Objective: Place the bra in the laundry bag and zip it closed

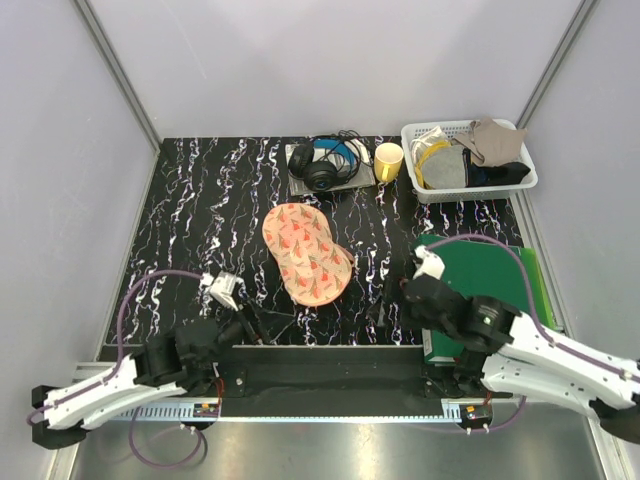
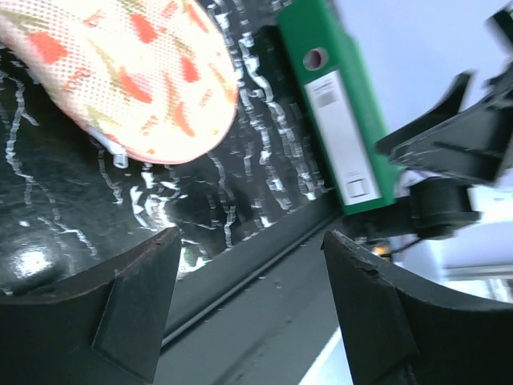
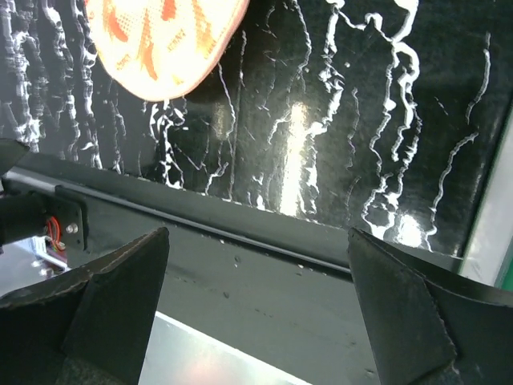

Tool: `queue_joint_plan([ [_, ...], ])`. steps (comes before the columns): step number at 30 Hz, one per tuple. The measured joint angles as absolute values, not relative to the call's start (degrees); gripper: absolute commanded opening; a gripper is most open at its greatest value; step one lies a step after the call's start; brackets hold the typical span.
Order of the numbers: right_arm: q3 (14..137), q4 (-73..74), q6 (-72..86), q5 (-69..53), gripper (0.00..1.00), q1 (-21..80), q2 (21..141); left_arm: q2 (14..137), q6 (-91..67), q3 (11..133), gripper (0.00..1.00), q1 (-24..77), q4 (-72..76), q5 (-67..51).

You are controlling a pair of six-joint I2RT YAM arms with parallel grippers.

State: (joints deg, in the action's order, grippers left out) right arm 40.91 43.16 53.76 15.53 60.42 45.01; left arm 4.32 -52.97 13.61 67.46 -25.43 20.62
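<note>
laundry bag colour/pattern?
The laundry bag is peach-pink with small red-green print; top external view shows best.

The laundry bag (image 1: 307,254) lies mid-table (image 1: 200,200); behind it are the headphones (image 1: 325,165); the cup (image 1: 388,161) stands behind and right; the basket (image 1: 411,160) of cloths stands further right, at the back; the binder (image 1: 495,270) lies to the bag's right.

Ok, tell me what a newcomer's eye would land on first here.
The peach-pink, two-lobed printed laundry bag lies in the middle of the black, white-veined table. Next come the green ring binder at the near right and the white plastic basket of cloths in the far right corner.
</note>
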Motion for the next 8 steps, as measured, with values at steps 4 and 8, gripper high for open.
queue_joint_plan([
  [4,34.06,43.20,54.94,15.49,1.00,60.55,31.86,0.43,-54.46,11.11,0.77,67.46,-26.24,18.79],
  [8,26.63,42.11,56.47,15.46,1.00,60.60,14.70,0.45,-54.68,9.28,0.79,67.46,-27.79,15.81],
])
